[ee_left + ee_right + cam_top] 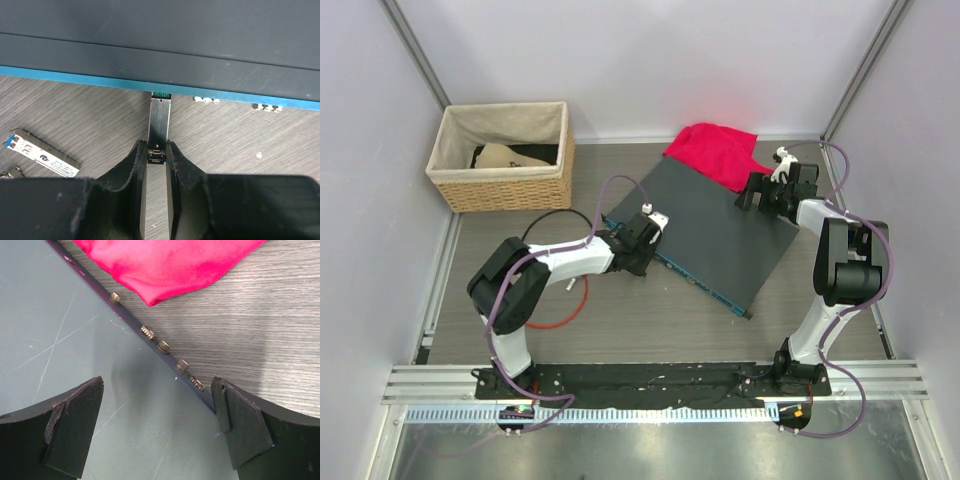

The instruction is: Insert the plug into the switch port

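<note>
The switch is a flat dark-grey box (720, 225) with a teal-blue front face (75, 77). My left gripper (156, 150) is shut on the rear end of a slim silver plug (159, 122). The plug's tip sits at the mouth of a switch port (161, 95) on the front face. In the top view the left gripper (642, 240) is at the box's front left edge. My right gripper (157, 405) is open and empty. It straddles the box's rear edge near the back right corner (758, 190). I cannot tell if it touches the box.
A second silver plug with a blue end (42, 154) lies on the table left of my left fingers. A red cloth (715, 152) lies behind the box. A woven basket (505, 185) stands at the back left. Black and orange cables (565, 315) loop near the left arm.
</note>
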Available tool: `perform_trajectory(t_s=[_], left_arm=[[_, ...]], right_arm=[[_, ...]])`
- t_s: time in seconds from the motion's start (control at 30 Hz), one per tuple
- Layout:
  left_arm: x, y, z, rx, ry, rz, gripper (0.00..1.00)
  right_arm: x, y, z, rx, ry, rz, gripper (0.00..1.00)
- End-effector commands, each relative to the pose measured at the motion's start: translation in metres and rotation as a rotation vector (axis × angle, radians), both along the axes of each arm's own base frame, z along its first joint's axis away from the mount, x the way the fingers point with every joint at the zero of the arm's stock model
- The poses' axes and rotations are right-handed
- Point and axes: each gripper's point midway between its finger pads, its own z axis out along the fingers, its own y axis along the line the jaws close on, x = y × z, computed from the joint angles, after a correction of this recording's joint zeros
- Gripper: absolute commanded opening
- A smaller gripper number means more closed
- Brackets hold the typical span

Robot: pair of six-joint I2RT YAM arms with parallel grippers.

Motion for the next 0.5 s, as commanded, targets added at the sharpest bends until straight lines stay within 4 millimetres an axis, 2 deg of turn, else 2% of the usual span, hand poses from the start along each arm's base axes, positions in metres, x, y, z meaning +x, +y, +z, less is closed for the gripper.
perform_trajectory(t_s=[0.0,0.23,0.47], left_arm=[[0.014,-0.023,0.041,-0.131,-0.069,-0.004,0.00],[0.020,-0.016,0.044,-0.109,-0.096,0.028,0.00],[0.018,-0.007,0.035,-0.067,-0.073,0.035,0.00]], right_arm=[[-0.014,0.019,0.007,0.057,0.027,0.030,0.99],[-0.014,0.019,0.009,0.057,0.019,0.032,0.99],[-0.014,0.019,0.009,0.057,0.018,0.030,0.98]])
